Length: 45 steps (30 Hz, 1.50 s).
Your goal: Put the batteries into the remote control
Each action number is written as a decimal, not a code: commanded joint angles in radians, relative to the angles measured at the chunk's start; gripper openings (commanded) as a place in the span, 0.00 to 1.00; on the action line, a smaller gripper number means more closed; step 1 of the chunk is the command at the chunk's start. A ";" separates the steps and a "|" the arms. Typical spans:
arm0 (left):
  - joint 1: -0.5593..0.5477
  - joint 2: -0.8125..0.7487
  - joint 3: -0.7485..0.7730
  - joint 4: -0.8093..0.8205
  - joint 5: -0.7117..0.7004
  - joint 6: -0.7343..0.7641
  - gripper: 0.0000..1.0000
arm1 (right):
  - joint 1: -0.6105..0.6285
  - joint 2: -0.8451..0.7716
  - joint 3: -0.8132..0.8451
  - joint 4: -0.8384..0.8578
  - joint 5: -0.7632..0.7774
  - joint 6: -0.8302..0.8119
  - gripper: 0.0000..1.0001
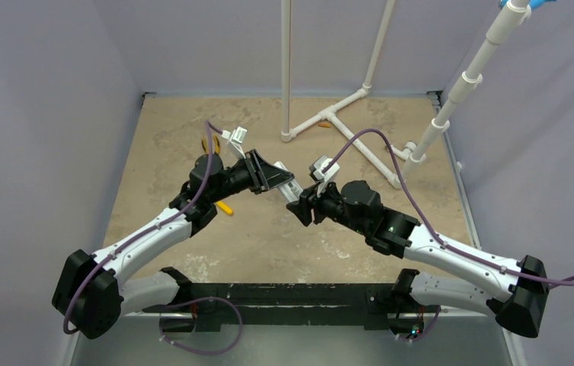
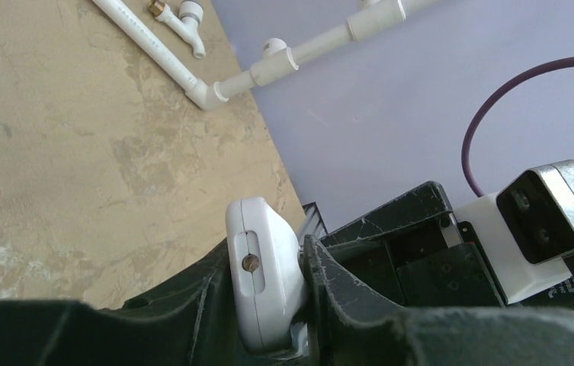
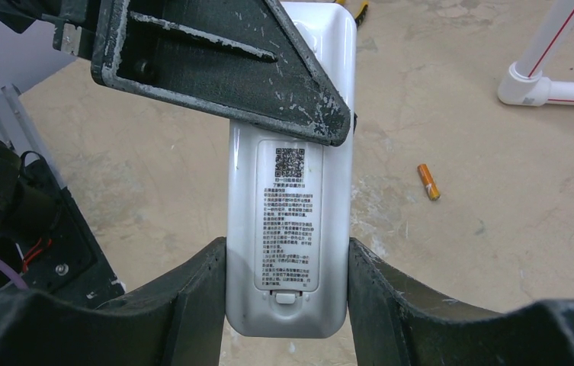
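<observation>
One end of the white remote control [image 1: 290,189] is clamped in the left claw [image 1: 272,174], whose fingers are part closed on its broad front and back faces. The other end is gripped across its width by the right claw [image 1: 306,205], so that the handset is held above the worktop [image 1: 268,244] with its labelled back shown to the right wrist camera. A single orange battery [image 3: 428,182] is seen lying on the worktop, apart from the remote control on its right in the right wrist view.
</observation>
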 commanded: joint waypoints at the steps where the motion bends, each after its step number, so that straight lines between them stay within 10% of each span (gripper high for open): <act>1: -0.006 -0.031 0.023 0.028 0.002 0.022 0.35 | 0.002 -0.007 0.010 0.052 -0.010 0.018 0.00; 20: -0.006 -0.075 0.016 -0.011 -0.044 0.022 0.34 | 0.002 -0.005 0.023 0.036 -0.024 0.003 0.00; 26: -0.007 -0.070 0.016 -0.007 -0.037 0.023 0.04 | 0.002 -0.009 0.018 0.043 -0.032 -0.001 0.00; 32: 0.000 -0.083 0.030 -0.060 -0.030 0.071 0.00 | 0.002 -0.061 0.010 0.061 -0.026 -0.037 0.79; 45: 0.009 -0.094 0.037 0.000 0.255 0.223 0.00 | 0.002 -0.315 -0.108 0.116 -0.234 -0.420 0.93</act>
